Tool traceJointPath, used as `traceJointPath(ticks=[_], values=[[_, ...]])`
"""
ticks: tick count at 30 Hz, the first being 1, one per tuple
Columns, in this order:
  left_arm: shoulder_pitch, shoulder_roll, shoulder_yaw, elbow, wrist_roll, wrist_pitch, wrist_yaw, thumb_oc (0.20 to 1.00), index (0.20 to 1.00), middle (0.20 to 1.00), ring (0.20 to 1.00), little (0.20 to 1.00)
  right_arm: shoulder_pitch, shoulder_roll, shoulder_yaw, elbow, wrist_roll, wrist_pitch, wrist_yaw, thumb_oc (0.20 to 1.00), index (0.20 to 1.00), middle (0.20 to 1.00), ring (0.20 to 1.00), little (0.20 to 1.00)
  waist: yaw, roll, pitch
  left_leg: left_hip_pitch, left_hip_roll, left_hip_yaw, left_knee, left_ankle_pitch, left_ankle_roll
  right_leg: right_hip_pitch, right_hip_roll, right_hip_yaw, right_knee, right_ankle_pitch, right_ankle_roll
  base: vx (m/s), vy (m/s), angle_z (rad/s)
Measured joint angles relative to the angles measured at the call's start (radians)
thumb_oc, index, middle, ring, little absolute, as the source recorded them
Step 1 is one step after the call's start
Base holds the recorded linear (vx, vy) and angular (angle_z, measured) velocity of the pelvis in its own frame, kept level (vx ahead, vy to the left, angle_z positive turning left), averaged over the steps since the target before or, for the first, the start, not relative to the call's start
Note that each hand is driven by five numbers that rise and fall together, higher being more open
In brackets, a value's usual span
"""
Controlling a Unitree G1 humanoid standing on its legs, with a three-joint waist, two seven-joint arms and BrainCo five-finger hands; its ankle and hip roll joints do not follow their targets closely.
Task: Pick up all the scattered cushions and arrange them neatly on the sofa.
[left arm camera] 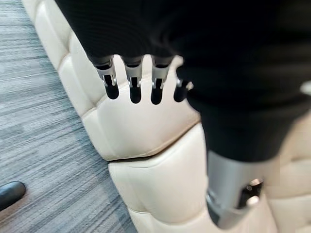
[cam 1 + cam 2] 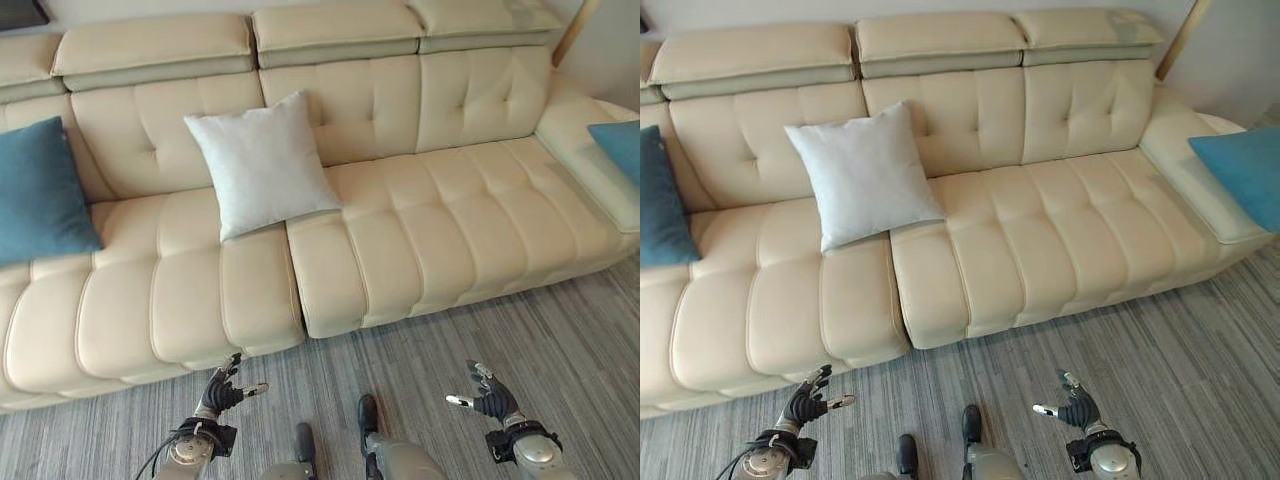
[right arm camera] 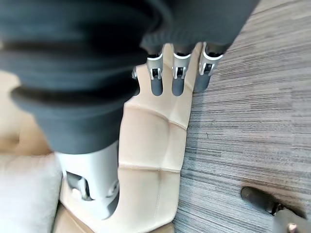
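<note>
cream sofa (image 2: 400, 230): white cushion (image 2: 262, 163) upright against the backrest, mid-left seat; blue cushion (image 2: 38, 192) at the left end; second blue cushion (image 2: 1243, 172) on the right arm section, more of it in the right eye view. left hand (image 2: 220, 391), right hand (image 2: 490, 396): fingers spread, empty, above grey carpet (image 2: 420, 360) before the sofa's front edge.

Blue cushion (image 2: 40, 195) at the sofa's (image 2: 400, 250) left end, clipped by the frame edge, far side lost. Second blue cushion (image 2: 1245, 170) on the right armrest, mostly cut off too. Sofa itself chopped at both ends. Seat behind the white cushion (image 2: 262, 163) hidden. Dark object (image 2: 20, 12) at the back left corner, too cropped to identify.
</note>
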Motion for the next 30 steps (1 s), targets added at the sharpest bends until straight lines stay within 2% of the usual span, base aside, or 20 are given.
traceJointPath(ticks=[3, 5, 6, 7, 9, 10, 11, 12, 13, 14, 15, 16, 17, 19, 20, 22, 23, 25, 27, 30], values=[[-0.016, -0.002, -0.031, -0.001, 0.0, 0.004, -0.001, 1.0, 1.0, 1.0, 1.0, 1.0, -0.019, 0.021, 0.002, -0.006, 0.036, -0.001, -0.002, 1.0, 1.0, 1.0, 1.0, 1.0, -0.009, 0.0, -0.008, 0.01, -0.001, 0.083, 0.0, -0.002, 0.006, -0.003, 0.007, 0.063, -0.029, 0.042, 0.015, -0.04, 0.015, -0.79], [-0.035, -0.005, -0.039, -0.002, -0.002, 0.005, -0.001, 1.0, 1.0, 1.0, 1.0, 1.0, -0.038, 0.039, 0.007, -0.002, 0.037, 0.0, -0.006, 1.0, 1.0, 1.0, 1.0, 1.0, -0.027, -0.004, -0.007, 0.016, -0.001, 0.147, 0.001, -0.003, 0.009, -0.019, 0.011, 0.089, -0.044, 0.066, 0.066, -0.05, -0.018, -0.9], [-0.03, -0.002, -0.038, -0.008, -0.005, 0.005, -0.001, 1.0, 1.0, 1.0, 1.0, 1.0, -0.063, 0.055, 0.011, 0.0, 0.042, 0.001, -0.007, 1.0, 1.0, 1.0, 1.0, 1.0, -0.016, -0.006, -0.008, 0.019, 0.01, 0.191, 0.002, -0.01, 0.017, -0.02, 0.002, 0.079, -0.057, 0.028, 0.107, -0.04, -0.063, -1.07], [-0.037, -0.005, -0.037, -0.008, -0.005, 0.006, -0.002, 1.0, 1.0, 1.0, 1.0, 1.0, -0.074, 0.06, 0.012, 0.0, 0.047, 0.002, -0.007, 1.0, 1.0, 1.0, 1.0, 1.0, -0.018, 0.007, 0.0, 0.017, 0.023, 0.206, 0.003, -0.01, 0.02, -0.034, 0.002, 0.037, -0.036, 0.004, 0.095, -0.03, -0.095, -1.1], [-0.042, -0.005, -0.036, -0.028, -0.005, 0.005, -0.003, 1.0, 1.0, 1.0, 1.0, 1.0, -0.075, 0.059, 0.025, -0.004, 0.055, 0.011, -0.009, 1.0, 1.0, 1.0, 1.0, 1.0, -0.019, 0.03, -0.006, 0.019, 0.086, 0.298, 0.005, -0.003, 0.01, -0.093, -0.016, -0.131, 0.147, -0.067, 0.084, 0.07, -0.174, -1.37], [-0.001, 0.001, -0.021, -0.053, -0.008, 0.011, -0.01, 1.0, 1.0, 1.0, 1.0, 1.0, -0.089, 0.064, 0.052, 0.0, 0.055, 0.019, -0.009, 1.0, 1.0, 1.0, 1.0, 1.0, -0.001, 0.03, -0.011, 0.062, 0.134, 0.418, 0.003, -0.004, -0.032, -0.083, -0.085, -0.381, 0.258, -0.151, 0.04, 0.1, -0.245, -2.26], [0.032, 0.011, -0.029, -0.056, -0.014, 0.012, -0.011, 1.0, 1.0, 1.0, 1.0, 1.0, -0.09, 0.071, 0.064, -0.003, 0.054, 0.017, -0.009, 1.0, 1.0, 1.0, 1.0, 1.0, 0.032, 0.03, -0.017, 0.097, 0.158, 0.501, 0.006, -0.003, -0.042, -0.06, -0.126, -0.542, 0.303, -0.188, 0.009, 0.07, -0.263, -2.56], [0.06, 0.021, -0.035, -0.052, -0.02, 0.016, -0.018, 1.0, 1.0, 1.0, 1.0, 1.0, -0.094, 0.073, 0.082, -0.013, 0.053, 0.015, -0.01, 1.0, 1.0, 1.0, 1.0, 1.0, 0.05, 0.011, -0.031, 0.11, 0.166, 0.539, 0.033, -0.004, -0.042, -0.052, -0.175, -0.616, 0.33, -0.209, 0.013, 0.06, -0.159, -1.97], [0.064, 0.025, -0.036, -0.045, -0.029, 0.023, -0.026, 1.0, 1.0, 1.0, 1.0, 1.0, -0.09, 0.066, 0.084, -0.04, 0.052, 0.016, -0.009, 1.0, 1.0, 1.0, 1.0, 1.0, 0.05, 0.009, -0.044, 0.104, 0.176, 0.498, 0.051, -0.047, -0.035, -0.051, -0.203, -0.615, 0.332, -0.213, 0.027, 0.09, -0.206, -1.34], [0.063, 0.028, -0.033, -0.04, -0.035, 0.026, -0.03, 1.0, 1.0, 1.0, 1.0, 1.0, -0.085, 0.063, 0.082, -0.047, 0.051, 0.015, -0.01, 1.0, 1.0, 1.0, 1.0, 1.0, 0.035, -0.012, -0.058, 0.101, 0.161, 0.473, 0.064, -0.063, -0.084, -0.036, -0.23, -0.578, 0.303, -0.158, 0.061, 0.11, -0.219, -0.67], [0.041, 0.015, -0.033, -0.004, -0.035, 0.031, -0.034, 1.0, 1.0, 1.0, 1.0, 1.0, -0.087, 0.057, 0.074, -0.033, 0.051, 0.021, -0.011, 1.0, 1.0, 1.0, 1.0, 1.0, 0.027, -0.011, -0.058, 0.099, 0.173, 0.454, 0.081, -0.067, -0.089, -0.034, -0.206, -0.565, 0.293, -0.146, -0.02, 0.16, -0.367, -0.44], [0.021, -0.001, -0.037, 0.004, -0.035, 0.033, -0.038, 1.0, 1.0, 1.0, 1.0, 1.0, -0.072, 0.041, 0.073, -0.033, 0.051, 0.023, -0.011, 1.0, 1.0, 1.0, 1.0, 1.0, 0.012, 0.009, -0.059, 0.088, 0.194, 0.407, 0.081, -0.066, -0.089, -0.036, -0.182, -0.549, 0.296, -0.159, -0.008, 0.14, -0.323, -0.18], [0.006, -0.011, -0.044, 0.008, -0.034, 0.032, -0.039, 1.0, 1.0, 1.0, 1.0, 1.0, -0.056, 0.026, 0.064, -0.042, 0.051, 0.022, -0.009, 1.0, 1.0, 1.0, 1.0, 1.0, -0.005, 0.032, -0.06, 0.083, 0.212, 0.376, 0.1, -0.058, -0.114, -0.036, -0.149, -0.504, 0.305, -0.187, -0.001, 0.13, -0.326, 0.05], [-0.025, -0.013, -0.073, 0.024, -0.034, 0.032, -0.042, 1.0, 1.0, 1.0, 1.0, 1.0, -0.027, 0.015, 0.039, -0.043, 0.052, 0.022, -0.009, 1.0, 1.0, 1.0, 1.0, 1.0, -0.023, 0.04, -0.063, 0.055, 0.253, 0.336, 0.199, -0.039, -0.117, -0.035, -0.114, -0.463, 0.295, -0.224, -0.044, 0.16, -0.286, -0.32], [-0.032, -0.018, -0.077, 0.036, -0.035, 0.032, -0.042, 1.0, 1.0, 1.0, 1.0, 1.0, -0.03, -0.01, 0.039, -0.047, 0.053, 0.021, -0.01, 1.0, 1.0, 1.0, 1.0, 1.0, -0.019, 0.044, -0.061, -0.006, 0.301, 0.267, 0.355, -0.017, -0.103, -0.019, -0.077, -0.417, 0.253, -0.225, -0.066, 0.12, -0.275, -0.95], [-0.034, -0.036, -0.079, 0.049, -0.035, 0.032, -0.042, 1.0, 1.0, 1.0, 1.0, 1.0, -0.033, -0.025, 0.035, -0.047, 0.055, 0.02, -0.011, 1.0, 1.0, 1.0, 1.0, 1.0, -0.018, 0.035, -0.05, -0.054, 0.319, 0.146, 0.508, -0.004, -0.142, 0.025, -0.039, -0.372, 0.194, -0.208, -0.122, 0.11, -0.178, -0.86], [-0.032, -0.046, -0.08, 0.045, -0.035, 0.032, -0.042, 1.0, 1.0, 1.0, 1.0, 1.0, -0.034, -0.024, 0.036, -0.049, 0.055, 0.02, -0.015, 1.0, 1.0, 1.0, 1.0, 1.0, -0.016, 0.027, -0.048, -0.09, 0.278, 0.079, 0.531, -0.03, -0.159, 0.041, -0.03, -0.346, 0.164, -0.187, -0.146, 0.11, -0.059, -0.66], [-0.038, -0.06, -0.08, 0.016, -0.036, 0.027, -0.042, 1.0, 1.0, 1.0, 1.0, 1.0, -0.053, -0.025, 0.042, -0.049, 0.055, 0.02, -0.022, 1.0, 1.0, 1.0, 1.0, 1.0, -0.005, 0.01, -0.027, -0.161, 0.166, -0.009, 0.474, -0.066, -0.144, 0.064, -0.026, -0.313, 0.107, -0.15, -0.14, 0.24, -0.094, -0.73], [-0.033, -0.063, -0.08, 0.007, -0.036, 0.028, -0.041, 1.0, 1.0, 1.0, 1.0, 1.0, -0.05, -0.022, 0.049, -0.047, 0.055, 0.018, -0.024, 1.0, 1.0, 1.0, 1.0, 1.0, 0.003, 0.013, -0.01, -0.234, 0.118, -0.043, 0.374, -0.064, -0.144, 0.111, 0.019, -0.281, 0.047, -0.172, -0.115, 0.3, -0.088, -0.54], [-0.02, -0.064, -0.08, 0.005, -0.036, 0.028, -0.038, 1.0, 1.0, 1.0, 1.0, 1.0, -0.051, -0.012, 0.054, -0.035, 0.055, 0.018, -0.031, 1.0, 1.0, 1.0, 1.0, 1.0, 0.037, 0.021, 0.01, -0.288, 0.088, -0.103, 0.179, -0.006, -0.13, 0.182, 0.085, -0.247, -0.014, -0.165, -0.113, 0.27, -0.054, -0.6]])
